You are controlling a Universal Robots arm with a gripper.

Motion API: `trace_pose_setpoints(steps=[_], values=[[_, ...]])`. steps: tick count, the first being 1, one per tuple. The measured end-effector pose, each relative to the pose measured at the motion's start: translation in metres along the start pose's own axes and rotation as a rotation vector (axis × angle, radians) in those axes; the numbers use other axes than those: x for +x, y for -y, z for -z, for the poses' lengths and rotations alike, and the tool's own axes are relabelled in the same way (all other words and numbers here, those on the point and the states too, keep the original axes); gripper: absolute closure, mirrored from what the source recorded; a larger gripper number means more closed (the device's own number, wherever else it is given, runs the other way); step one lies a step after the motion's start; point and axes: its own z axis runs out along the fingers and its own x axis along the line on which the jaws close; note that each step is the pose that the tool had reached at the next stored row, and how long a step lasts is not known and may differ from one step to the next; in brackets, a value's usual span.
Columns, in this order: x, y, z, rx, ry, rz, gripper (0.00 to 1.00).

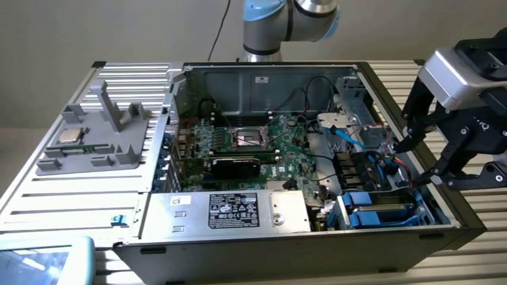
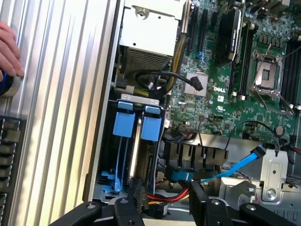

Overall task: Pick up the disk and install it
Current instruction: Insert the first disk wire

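Observation:
The disk [image 1: 379, 212] stands on edge in the drive bay at the front corner of the open computer case, on the exterior view's right. Its bright blue carrier shows two end tabs [image 2: 124, 125] side by side in the wrist view. My gripper [image 1: 420, 161] hangs above the case's side wall, just over that bay. Its black fingers [image 2: 126, 208] are spread apart with nothing between them, so it is open and apart from the disk [image 2: 134, 150].
A big silver box with a black label [image 1: 237, 211] fills the case's front. Behind it lies the green motherboard [image 1: 265, 151]. A blue cable [image 2: 240, 165] and red and yellow wires run beside the bay. A grey fixture holds a processor chip [image 1: 71, 135]. A person's hand [image 2: 8, 47] rests on the ribbed table.

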Motion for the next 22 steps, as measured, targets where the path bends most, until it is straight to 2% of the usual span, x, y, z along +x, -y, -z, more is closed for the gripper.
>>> trace_pose_setpoints(steps=[6,14,17,20,22], values=[[0.007,0.0021,0.0013,-0.0049,0.0002,0.010,0.47],[0.011,0.0037,0.0010,-0.0248,0.0017,0.036,0.47],[0.013,0.0047,0.0011,-0.0286,0.0022,0.042,0.47],[0.015,0.0059,0.0008,-0.0322,0.0038,0.048,0.47],[0.017,0.0068,-0.0008,-0.0332,0.0081,0.052,0.47]])
